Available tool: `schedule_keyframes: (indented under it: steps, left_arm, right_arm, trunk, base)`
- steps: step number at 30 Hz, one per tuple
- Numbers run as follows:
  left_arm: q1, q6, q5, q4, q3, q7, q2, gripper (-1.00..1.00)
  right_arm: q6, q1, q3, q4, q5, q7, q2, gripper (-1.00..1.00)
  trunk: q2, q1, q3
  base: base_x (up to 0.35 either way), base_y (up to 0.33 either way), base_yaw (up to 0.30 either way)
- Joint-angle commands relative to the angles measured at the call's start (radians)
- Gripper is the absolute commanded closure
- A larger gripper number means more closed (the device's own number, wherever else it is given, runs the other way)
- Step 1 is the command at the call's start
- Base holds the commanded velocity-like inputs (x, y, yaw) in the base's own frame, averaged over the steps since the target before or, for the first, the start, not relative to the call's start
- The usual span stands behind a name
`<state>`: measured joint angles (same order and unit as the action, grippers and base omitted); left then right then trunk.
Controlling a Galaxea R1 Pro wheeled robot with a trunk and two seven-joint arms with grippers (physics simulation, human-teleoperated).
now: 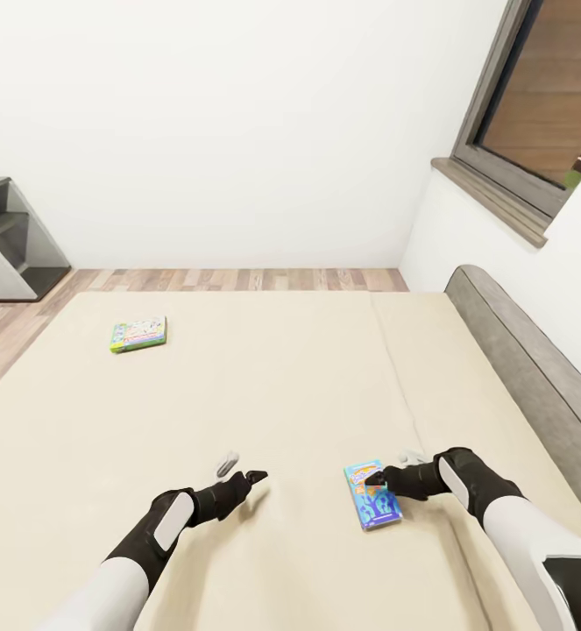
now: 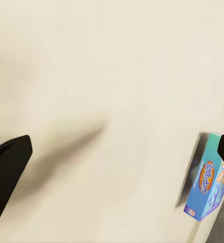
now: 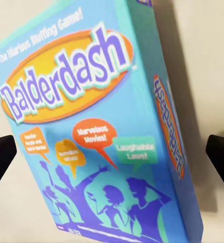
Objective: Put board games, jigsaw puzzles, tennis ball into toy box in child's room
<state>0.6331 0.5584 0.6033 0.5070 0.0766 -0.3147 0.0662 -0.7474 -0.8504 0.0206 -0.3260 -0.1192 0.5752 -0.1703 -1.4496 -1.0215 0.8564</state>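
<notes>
Over the bed [image 1: 264, 394] we go, cream mattress stretching wide beneath both arms, its dark grey base rising along the right-hand side. Right claw [image 1: 376, 480] sits low at the near end of the mattress, spread wide, hovering right at the edge of the small blue game box [image 1: 372, 497] that lies flat on the mattress. From the right wrist view that box [image 3: 99, 131] looms large, "Balderdash" in purple letters across an orange oval, purple cartoon figures below, and the two dark fingertips [image 3: 0, 159] stand well apart on either side of it, not touching it. Left claw [image 1: 253, 480] hangs close above the bare mattress, a little way to the left of the blue box, and it too is spread, with one dark finger [image 2: 8, 172] at each edge of the left wrist view and nothing but cream fabric between them; the blue box [image 2: 206, 185] peeks in at the side there. Farther up the bed, well apart from both arms, a second game box [image 1: 138, 334] in white and green lies flat near the mattress's left side. Beyond the bed runs a strip of wood plank floor [image 1: 237, 280] against a white wall, a dark grey cabinet [image 1: 10, 241] at far left, and a window [image 1: 544, 105] up at the right.
</notes>
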Motion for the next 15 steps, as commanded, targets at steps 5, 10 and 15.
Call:
schedule_keyframes:
  steps: [5, 10, 15]
  left_arm:
    - [0.000, 0.005, -0.002, 0.000, 0.008, -0.001, 0.001, -1.00]
    - [0.000, 0.005, -0.002, 0.001, 0.008, -0.002, 0.001, -1.00]
    - [0.000, 0.005, -0.002, 0.001, 0.008, -0.006, 0.001, -1.00]
  right_arm:
    - [0.000, 0.000, 0.000, -0.008, -0.016, -0.001, -0.002, -1.00]
    - [0.000, 0.000, 0.000, -0.011, -0.017, -0.001, -0.002, -1.00]
    - [0.000, 0.000, -0.001, -0.013, -0.018, 0.000, -0.003, -1.00]
  trunk:
    - [0.000, -0.003, 0.001]
    - [0.000, -0.003, 0.001]
    - [0.000, -0.003, 0.001]
  base:
    - [0.000, 0.000, 0.000]
    - [0.000, 0.000, 0.000]
    - [0.000, 0.000, 0.000]
